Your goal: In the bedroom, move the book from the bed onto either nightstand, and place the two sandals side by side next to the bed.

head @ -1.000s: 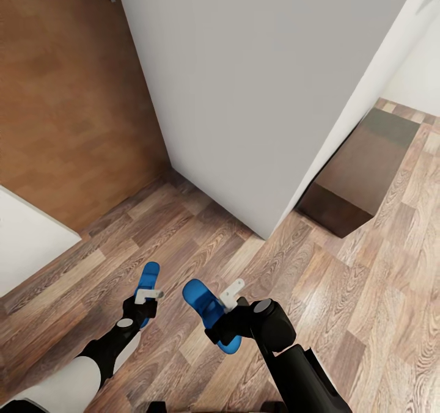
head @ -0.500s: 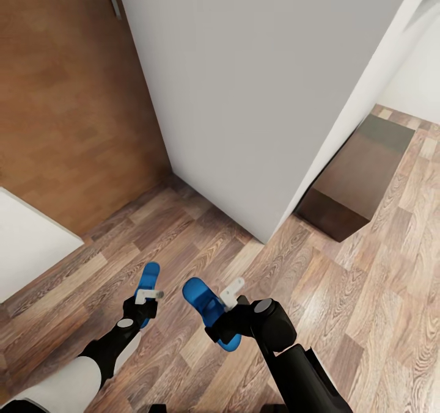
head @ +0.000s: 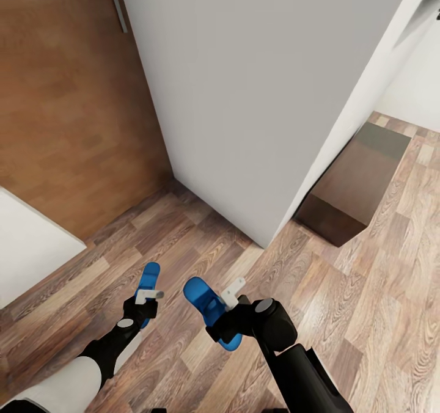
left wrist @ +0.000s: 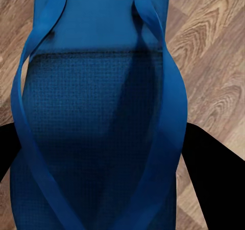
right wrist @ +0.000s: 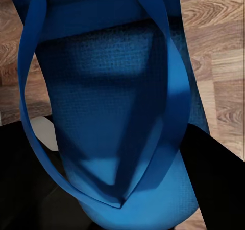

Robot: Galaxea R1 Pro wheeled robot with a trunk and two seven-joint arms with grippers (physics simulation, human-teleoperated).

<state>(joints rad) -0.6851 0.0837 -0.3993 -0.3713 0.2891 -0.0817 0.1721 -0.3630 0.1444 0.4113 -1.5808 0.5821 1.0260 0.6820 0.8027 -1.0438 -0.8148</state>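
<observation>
Robot in transit, one blue sandal in each gripper, both carried low over the wood floor [head: 342, 291]. Left gripper [head: 144, 298] at 7 o'clock in the head view, closed on the left sandal [head: 148, 277], heel pointing to 12. Right gripper [head: 229, 306] at 6 o'clock, closed on the right sandal [head: 208, 309], which tilts toward 11. Wrist views show each sole close up, straps in front: left sandal [left wrist: 97, 128], right sandal [right wrist: 112, 117]. Exact finger contact is hidden behind the soles, so I can't tell how deep either grip is.

A white wall corner [head: 256, 95] sits dead ahead at 12, a brown door [head: 67, 95] at 10, and a long dark cabinet [head: 348, 187] at 2. A white slab edge [head: 27, 248] at 9, can't say what it is. The bed, nightstand and book can't be placed from here.

Risks, as a guess:
- The wall corner is near; driving or turning on could clip it with the arms or the sandal heels.
- Flat, floppy soles held at one end could swing or slip out on a sharp turn.
- The sandals sit close together; the arms drifting inward could knock them.
- The cabinet at 2 is not the nightstand and could be mistaken for it.
</observation>
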